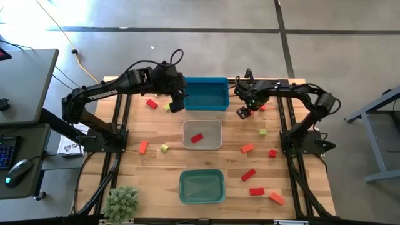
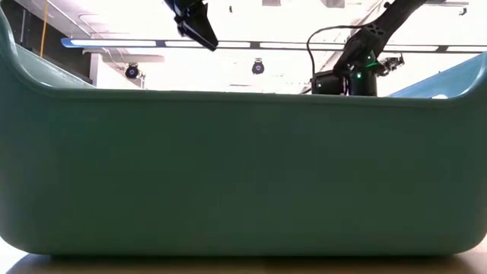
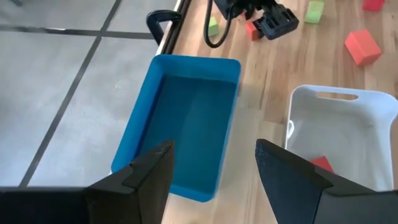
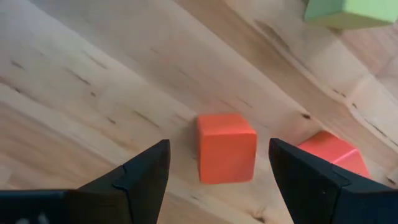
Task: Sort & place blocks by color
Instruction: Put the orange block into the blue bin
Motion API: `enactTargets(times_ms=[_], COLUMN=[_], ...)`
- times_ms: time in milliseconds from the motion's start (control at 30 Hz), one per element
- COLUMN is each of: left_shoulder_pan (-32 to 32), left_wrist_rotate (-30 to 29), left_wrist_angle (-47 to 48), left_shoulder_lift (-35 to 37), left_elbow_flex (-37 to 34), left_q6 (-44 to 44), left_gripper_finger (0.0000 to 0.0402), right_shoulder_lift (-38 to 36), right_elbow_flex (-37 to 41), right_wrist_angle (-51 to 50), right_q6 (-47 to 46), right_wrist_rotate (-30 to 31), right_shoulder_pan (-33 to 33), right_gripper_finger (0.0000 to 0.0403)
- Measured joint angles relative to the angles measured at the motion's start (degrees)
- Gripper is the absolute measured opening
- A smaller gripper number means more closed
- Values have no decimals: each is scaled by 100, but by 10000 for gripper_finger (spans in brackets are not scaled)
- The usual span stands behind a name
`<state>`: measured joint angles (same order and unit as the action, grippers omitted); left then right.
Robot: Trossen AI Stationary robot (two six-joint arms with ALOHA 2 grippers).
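Note:
Red, orange and yellow-green blocks lie scattered on the wooden table. One red block (image 1: 197, 138) lies inside the clear-grey bin (image 1: 202, 124). My left gripper (image 1: 177, 102) hangs open and empty over the left end of the blue bin (image 3: 186, 124), with a red block (image 1: 152, 104) and a yellow-green block (image 1: 167, 107) just to its left. My right gripper (image 1: 244, 112) is open, low over the table to the right of the blue bin. In the right wrist view its fingers stand on either side of an orange-red cube (image 4: 226, 147) that rests on the table, not touching it.
A teal bin (image 1: 202, 186) sits at the near edge and fills the low view (image 2: 243, 175). Near the cube lie another red block (image 4: 329, 152) and a yellow-green block (image 4: 348, 11). More blocks lie on the right half (image 1: 248, 175). A small plant (image 1: 122, 201) stands at the near left corner.

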<state>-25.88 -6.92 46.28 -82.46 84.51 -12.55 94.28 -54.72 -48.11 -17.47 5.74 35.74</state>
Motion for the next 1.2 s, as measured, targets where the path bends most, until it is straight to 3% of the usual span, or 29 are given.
enactTargets(times_ms=[300,600,933,1200], left_shoulder_pan=[-274,-615,-1170,-1601], left_wrist_rotate=[-30,-477,-594,-594], left_wrist_angle=[2,31,318,417], left_shoulder_lift=[-2,-4,-4,-4], left_elbow_flex=[0,0,-2,-158], left_q6=[38,38,110,382], left_gripper_finger=[213,213,213,213], right_shoulder_lift=[298,366,297,-248], right_elbow_flex=[0,0,2,-229], right_wrist_angle=[65,100,117,140], right_q6=[-9,-108,59,59], right_wrist_rotate=[-74,-312,-611,-731], right_shoulder_pan=[182,225,424,518], right_gripper_finger=[238,112,109,109])
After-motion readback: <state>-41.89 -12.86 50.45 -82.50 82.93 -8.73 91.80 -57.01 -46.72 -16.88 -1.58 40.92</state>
